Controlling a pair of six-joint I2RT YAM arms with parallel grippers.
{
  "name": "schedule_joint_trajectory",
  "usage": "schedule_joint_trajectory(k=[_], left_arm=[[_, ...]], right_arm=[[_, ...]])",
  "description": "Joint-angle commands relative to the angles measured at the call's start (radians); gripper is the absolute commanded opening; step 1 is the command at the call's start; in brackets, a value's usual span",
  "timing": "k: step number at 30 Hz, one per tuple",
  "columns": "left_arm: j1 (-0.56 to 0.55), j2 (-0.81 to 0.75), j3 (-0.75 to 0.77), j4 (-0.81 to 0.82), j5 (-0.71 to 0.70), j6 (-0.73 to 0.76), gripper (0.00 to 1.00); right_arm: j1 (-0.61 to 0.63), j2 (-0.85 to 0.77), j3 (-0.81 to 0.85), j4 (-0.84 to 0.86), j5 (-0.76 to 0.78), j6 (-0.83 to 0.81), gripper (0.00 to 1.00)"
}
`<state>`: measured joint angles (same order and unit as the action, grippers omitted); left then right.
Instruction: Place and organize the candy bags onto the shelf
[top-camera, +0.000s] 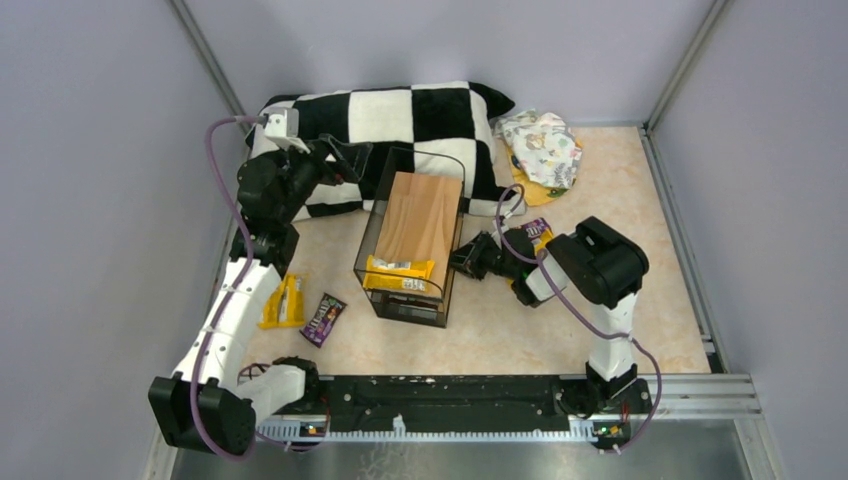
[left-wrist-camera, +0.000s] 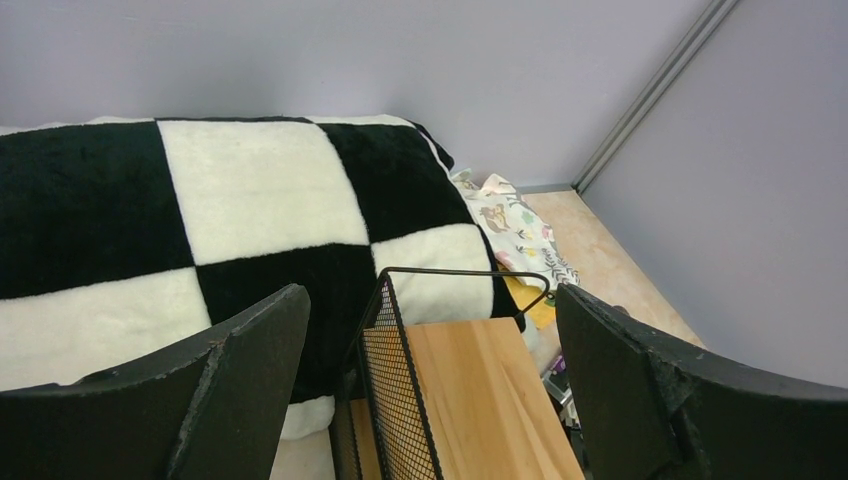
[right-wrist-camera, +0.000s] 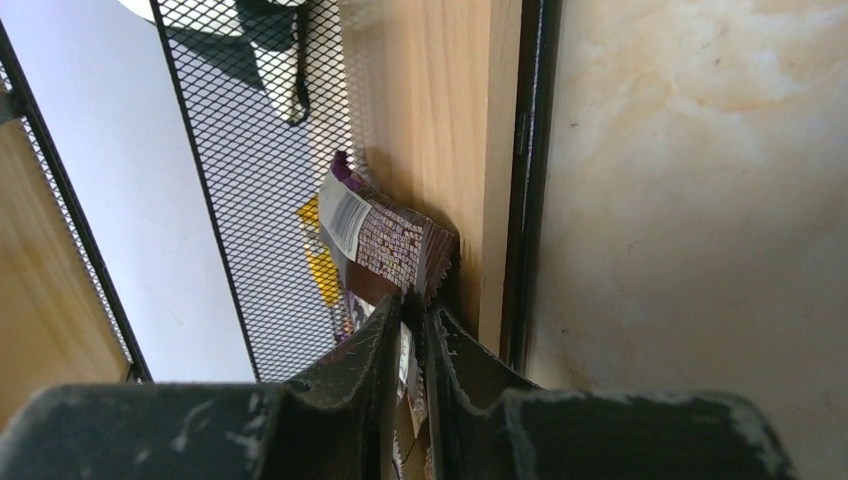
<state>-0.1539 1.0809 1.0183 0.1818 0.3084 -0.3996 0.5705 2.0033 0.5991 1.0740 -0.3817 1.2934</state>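
The shelf (top-camera: 414, 232), a black wire rack with a wooden top board, stands mid-table. A yellow candy bag (top-camera: 400, 273) lies on the near end of its top board. My right gripper (top-camera: 470, 257) is shut on a brown-purple candy bag (right-wrist-camera: 390, 243) and holds it against the shelf's right side by the lower board (right-wrist-camera: 440, 100). My left gripper (top-camera: 350, 160) is open and empty above the shelf's far left corner (left-wrist-camera: 400, 370). A yellow bag (top-camera: 283, 300) and a purple bag (top-camera: 322, 319) lie on the table at the left. Another purple bag (top-camera: 538, 232) shows behind the right arm.
The black-and-white checkered pillow (top-camera: 400, 120) lies behind the shelf, touching its far end. A white cartoon-print cloth (top-camera: 540, 148) with a yellow edge lies at the back right. Grey walls close in the table on three sides.
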Motion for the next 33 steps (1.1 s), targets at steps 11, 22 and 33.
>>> schedule_joint_trajectory(k=[11, 22, 33], left_arm=[[0.009, 0.005, -0.004, 0.067, 0.023, -0.015, 0.99], [0.011, 0.008, -0.006, 0.071, 0.029, -0.022, 0.99], [0.011, 0.016, -0.004, 0.06, 0.011, -0.007, 0.99]], right_arm=[[0.032, -0.045, 0.038, -0.011, -0.031, -0.067, 0.12], [0.039, -0.071, 0.052, -0.053, -0.03, -0.093, 0.16], [-0.049, -0.39, 0.012, -0.493, -0.04, -0.318, 0.44]])
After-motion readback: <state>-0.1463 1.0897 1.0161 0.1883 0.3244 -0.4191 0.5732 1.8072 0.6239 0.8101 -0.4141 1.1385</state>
